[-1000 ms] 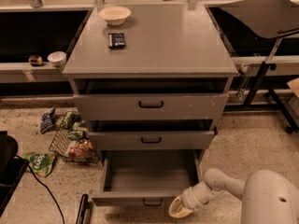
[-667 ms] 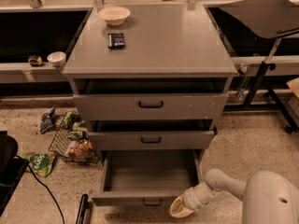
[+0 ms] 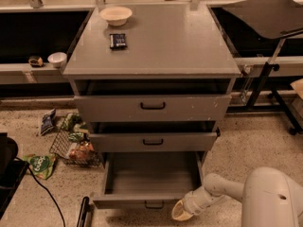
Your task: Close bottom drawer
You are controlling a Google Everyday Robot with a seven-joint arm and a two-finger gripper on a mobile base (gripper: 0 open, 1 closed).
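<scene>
The grey cabinet (image 3: 151,60) has three drawers. The bottom drawer (image 3: 151,179) is pulled far out; its inside looks bare, and its slim front panel with a small black handle (image 3: 154,205) is near the bottom edge of the view. My gripper (image 3: 181,212) sits at the end of the white arm (image 3: 218,190), just below the drawer front, just right of the handle. The middle drawer (image 3: 152,141) and top drawer (image 3: 152,107) stick out slightly.
A bowl (image 3: 116,15) and a dark packet (image 3: 118,40) lie on the cabinet top. A wire basket (image 3: 75,148) and snack bags (image 3: 41,164) lie on the floor at left. A black cable (image 3: 47,193) runs across the floor. A stand with black legs (image 3: 270,89) is at right.
</scene>
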